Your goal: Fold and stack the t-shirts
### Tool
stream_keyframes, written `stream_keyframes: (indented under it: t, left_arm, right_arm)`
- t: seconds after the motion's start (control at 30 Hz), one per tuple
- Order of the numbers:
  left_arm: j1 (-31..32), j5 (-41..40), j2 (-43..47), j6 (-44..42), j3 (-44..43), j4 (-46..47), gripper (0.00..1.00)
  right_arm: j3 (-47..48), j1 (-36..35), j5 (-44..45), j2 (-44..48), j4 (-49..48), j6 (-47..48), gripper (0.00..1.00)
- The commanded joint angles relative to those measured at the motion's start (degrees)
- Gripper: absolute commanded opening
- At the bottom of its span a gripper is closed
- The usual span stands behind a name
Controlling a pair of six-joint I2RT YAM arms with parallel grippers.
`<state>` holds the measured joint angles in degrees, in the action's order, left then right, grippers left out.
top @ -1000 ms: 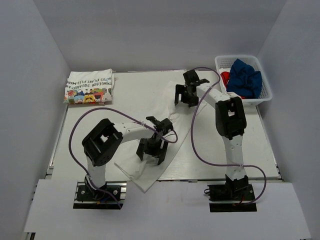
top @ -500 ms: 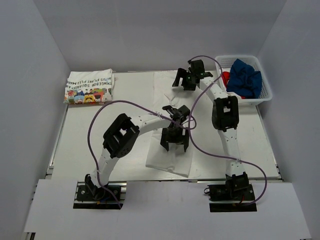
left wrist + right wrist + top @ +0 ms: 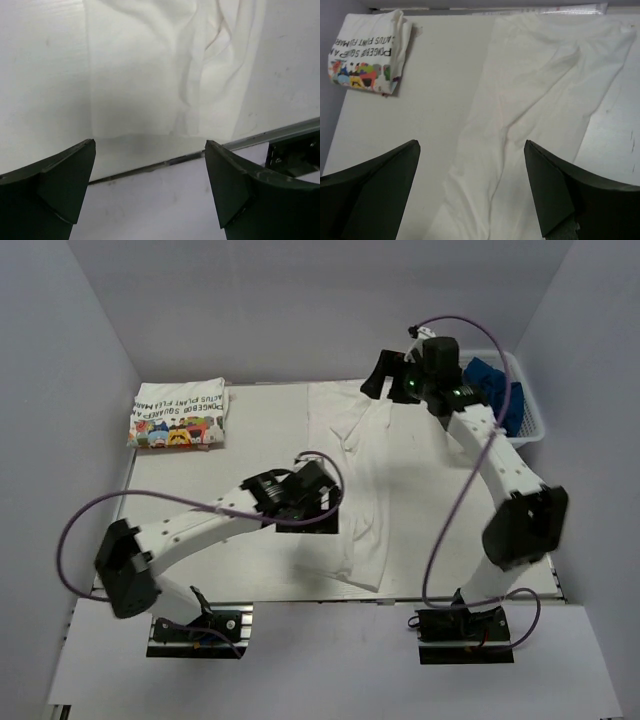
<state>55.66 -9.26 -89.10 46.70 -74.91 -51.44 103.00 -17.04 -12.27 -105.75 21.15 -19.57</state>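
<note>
- White tee [image 3: 358, 490]: wrinkled, near end by worktop [image 3: 170, 480] edge; dragging could pull it off.
- Left hand [image 3: 150, 145], right hand [image 3: 471, 143]: spread, empty; uneven grabs would skew fold.

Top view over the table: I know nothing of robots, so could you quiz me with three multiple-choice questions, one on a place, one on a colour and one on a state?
1. Where on the table does the folded printed t-shirt lie?
A. near right corner
B. far left corner
C. the middle

2. What colour is the crumpled t-shirt in the basket?
A. green
B. yellow
C. navy blue

3. How do the left tool and the right tool stand?
A. both open, holding nothing
B. both shut on cloth
C. left shut, right open

Answers:
1 B: the top view shows it at the table's far left edge.
2 C: dark blue cloth shows above the basket's rim.
3 A: each wrist view shows its tool spread wide with nothing held.
</note>
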Motion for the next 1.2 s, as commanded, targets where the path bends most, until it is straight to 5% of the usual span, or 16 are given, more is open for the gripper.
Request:
stream_keyframes:
  t: [0.0,0.13,0.23,0.47,0.77,0.9,0.97,1.17]
  left_arm:
    - [0.2,-2.7,10.7,4.8,13.6,1.9,1.0]
    - [-0.6,0.3,16.0,6.1,24.0,8.5,1.0]
    - [-1.1,-1.3,16.5,6.1,27.5,11.6,1.0]
    - [-1.1,-2.3,10.9,2.5,29.3,19.7,0.98]
    - [-1.6,5.1,4.4,1.8,33.6,24.6,0.5]
    - [-1.6,8.2,4.4,2.3,34.7,25.2,0.08]
    - [-1.6,8.7,4.9,2.3,35.3,23.5,0.0]
    - [-0.3,11.1,6.8,3.9,36.4,19.8,0.0]
  right_arm:
    - [-17.3,-1.3,3.5,11.1,-3.5,-5.1,0.9]
    - [-45.2,-4.1,4.6,30.1,-7.0,-10.9,0.9]
    - [-56.8,-6.8,4.1,41.5,-6.6,-12.6,0.9]
    - [-69.0,-15.0,1.9,56.0,1.7,-19.0,0.9]
    - [-68.8,-25.9,7.7,53.3,8.2,-22.2,0.9]
    - [-66.1,-32.6,12.1,47.5,12.8,-22.4,0.9]
    - [-65.4,-34.6,14.9,45.2,13.7,-23.8,0.9]
    - [-63.7,-44.2,21.4,39.7,17.0,-27.5,0.9]
